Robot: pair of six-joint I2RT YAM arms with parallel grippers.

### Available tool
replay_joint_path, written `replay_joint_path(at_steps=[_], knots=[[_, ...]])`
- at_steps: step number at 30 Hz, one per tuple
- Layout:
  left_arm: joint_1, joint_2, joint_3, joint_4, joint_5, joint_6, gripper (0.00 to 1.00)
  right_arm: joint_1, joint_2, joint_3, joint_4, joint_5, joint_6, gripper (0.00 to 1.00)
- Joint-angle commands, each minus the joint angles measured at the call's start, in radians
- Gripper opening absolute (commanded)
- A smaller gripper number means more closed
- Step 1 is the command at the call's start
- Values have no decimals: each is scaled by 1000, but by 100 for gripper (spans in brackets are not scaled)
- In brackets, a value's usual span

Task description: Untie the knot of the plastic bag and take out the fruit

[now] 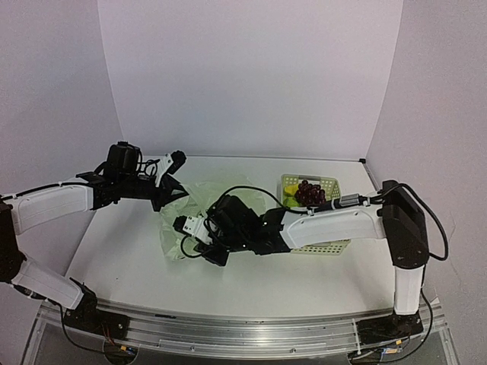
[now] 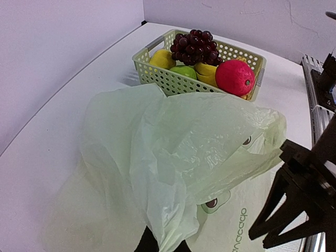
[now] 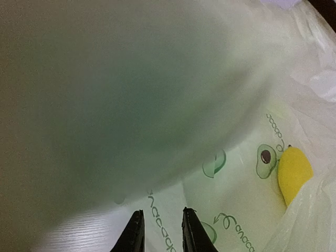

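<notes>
1. Your white table (image 1: 114, 251) carries everything, and both arms reach in over it from the near edge.
2. The plastic bag (image 1: 199, 196) lies crumpled left of centre. It is pale green, see-through and printed with little avocado pictures. One side is drawn up into a peak, while the rest sags onto the table.
3. The basket (image 1: 332, 181), pale green and perforated, stands to the right of the bag and near it. Your right arm crosses in front of it, so you cannot tell whether bag and basket touch.
4. Your left gripper (image 1: 169, 177) sits at the bag's far-left edge. It is clamped on a fold of film and holds that edge up off the table.
5. Your right gripper (image 3: 163, 211) is pushed in under the bag's raised film, which arches over it as a blur. Its fingers (image 3: 136, 233) stand a narrow gap apart with nothing between them, tips well above the printed lower layer.
6. Most of the fruit (image 2: 207, 69) is heaped in the basket. The dark grape bunch (image 2: 193, 44) is on top, the red apple (image 2: 234, 77) is at one end, and the green pear (image 2: 182, 71) sits among yellow pieces.
7. One yellow lemon (image 3: 294, 173) lies inside the bag, ahead and to the right of the right gripper's tips, apart from them.
</notes>
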Motion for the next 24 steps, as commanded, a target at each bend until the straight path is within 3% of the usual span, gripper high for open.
replay_joint_path(at_steps=[1,10,16,24], knots=[[6,6,43,6,23,-6,0,10,-58,-6,68,60,-119,22],[6,-5,51,-16,104,70,0,-60,86,160,11,181,-242,22],[6,13,104,-13,157,26,0,-66,198,290,-11,274,-394,25],[22,21,128,-41,193,-21,0,-79,241,274,-7,409,-583,29]])
